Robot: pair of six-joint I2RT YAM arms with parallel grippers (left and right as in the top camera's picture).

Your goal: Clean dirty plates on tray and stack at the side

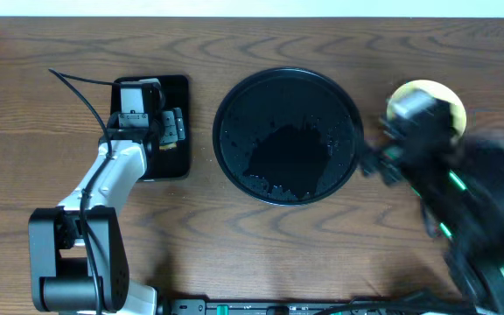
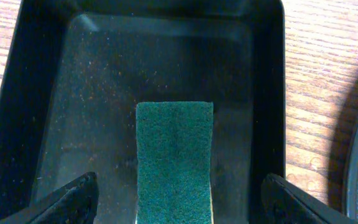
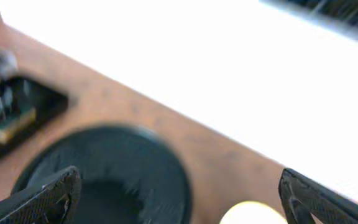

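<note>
The round black tray (image 1: 234,105) sits mid-table with nothing on it but wet specks, and it also shows in the right wrist view (image 3: 123,155). A pale yellow plate (image 1: 436,92) lies to its right, partly under my blurred right arm, and shows in the right wrist view (image 3: 250,214). No teal plate is visible. My right gripper (image 1: 383,153) (image 3: 179,180) is open and empty, above the table between tray and plate. My left gripper (image 1: 143,105) (image 2: 179,186) is open, its fingers on either side of a green sponge (image 2: 174,155).
The sponge lies in a smaller rectangular black tray (image 1: 178,162) (image 2: 48,93) left of the round tray. A black cable (image 1: 81,87) runs along my left arm. The far table edge (image 1: 252,17) is at the top.
</note>
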